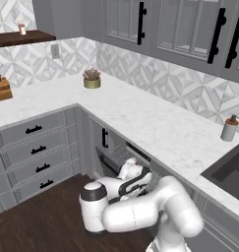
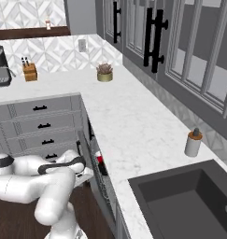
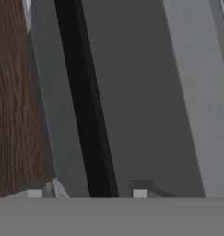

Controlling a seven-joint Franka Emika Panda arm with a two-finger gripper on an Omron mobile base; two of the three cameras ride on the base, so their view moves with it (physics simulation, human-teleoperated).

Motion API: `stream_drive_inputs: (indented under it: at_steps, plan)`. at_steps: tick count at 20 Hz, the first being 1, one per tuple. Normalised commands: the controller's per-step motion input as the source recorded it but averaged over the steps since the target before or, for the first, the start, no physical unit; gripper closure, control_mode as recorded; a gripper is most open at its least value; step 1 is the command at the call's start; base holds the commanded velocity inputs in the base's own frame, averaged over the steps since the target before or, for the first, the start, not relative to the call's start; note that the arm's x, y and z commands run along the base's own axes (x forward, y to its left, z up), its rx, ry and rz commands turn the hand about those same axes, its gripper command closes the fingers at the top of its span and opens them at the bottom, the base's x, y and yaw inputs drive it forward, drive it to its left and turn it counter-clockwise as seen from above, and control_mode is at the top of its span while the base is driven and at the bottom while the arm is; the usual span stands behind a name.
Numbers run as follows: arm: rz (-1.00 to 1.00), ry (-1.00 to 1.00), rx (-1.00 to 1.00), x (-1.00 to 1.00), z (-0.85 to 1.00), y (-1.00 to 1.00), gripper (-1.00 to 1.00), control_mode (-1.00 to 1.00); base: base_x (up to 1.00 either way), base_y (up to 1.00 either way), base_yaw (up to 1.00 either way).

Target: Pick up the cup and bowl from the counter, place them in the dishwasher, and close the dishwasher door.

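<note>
Where right base looks in: cup (image 2: 100,159) inside dishwasher (image 2: 102,179).

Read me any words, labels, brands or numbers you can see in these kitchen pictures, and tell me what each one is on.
None can be read.
soap dispenser: no label shows.
small bottle on the wall shelf: too small and blurred to tell.
dishwasher: no marking shows.

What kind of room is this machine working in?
A home kitchen, rendered by computer: a white marble-look worktop runs over grey drawers with black handles, a dark sunken sink sits at one end, and a wooden knife block stands on the worktop.
</note>
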Motion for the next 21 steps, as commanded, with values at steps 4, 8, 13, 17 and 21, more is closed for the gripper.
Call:
stream_drive_inputs:
  at_steps: [4,8,13,17,21]
  plan:
    - [-0.22,-0.13,-0.44,0.98,-1.00,-0.94,-1.00,-1.00,0.00,0.00,0.00]
    - [-0.18,-0.24,-0.54,1.00,-1.00,-0.59,-1.00,-1.00,0.00,0.00,0.00]
    - [-0.12,-0.38,-0.58,1.00,-1.00,-0.48,-1.00,-1.00,0.00,0.00,0.00]
    - [-0.05,-0.60,-0.55,0.80,-1.00,-0.57,-1.00,-1.00,0.00,0.00,0.00]
    - [-0.05,-0.74,-0.55,0.81,-1.00,-0.22,-1.00,-1.00,0.00,0.00,0.00]
